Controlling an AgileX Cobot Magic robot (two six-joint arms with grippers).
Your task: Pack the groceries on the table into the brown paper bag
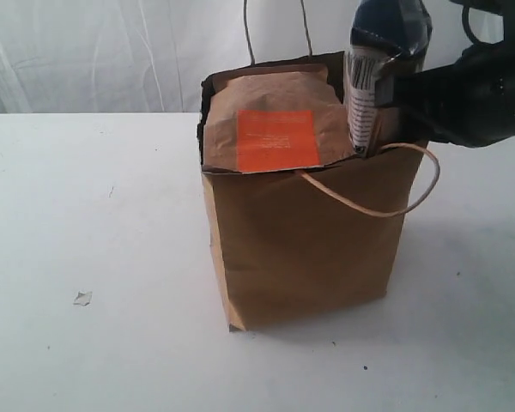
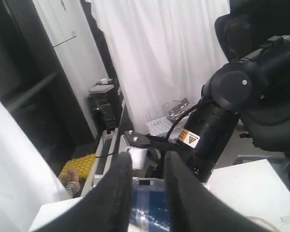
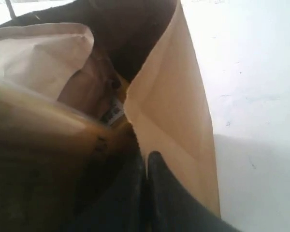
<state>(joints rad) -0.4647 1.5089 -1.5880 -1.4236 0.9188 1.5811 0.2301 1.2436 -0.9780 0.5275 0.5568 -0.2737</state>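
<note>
The brown paper bag (image 1: pixel 300 249) stands upright mid-table. The brown orange-labelled pouch (image 1: pixel 275 129) sticks out of its top. Beside it the long pasta packet (image 1: pixel 365 94) stands upright at the bag's right side, its lower end inside. In the left wrist view my left gripper (image 2: pixel 146 157) is partly open, clear of the blue packet (image 2: pixel 154 208); this gripper is out of the exterior view. My right gripper (image 1: pixel 390 90) reaches in from the right. In the right wrist view it (image 3: pixel 147 157) is shut at the bag's wall (image 3: pixel 174 106), pinching the rim. The pouch (image 3: pixel 38 58) shows inside.
The white table (image 1: pixel 86 215) spreads around the bag, with a small scrap (image 1: pixel 82 298) at the front left. One twine handle (image 1: pixel 395 202) hangs over the bag's front, another rises behind. The right arm (image 2: pixel 222 111) fills much of the left wrist view.
</note>
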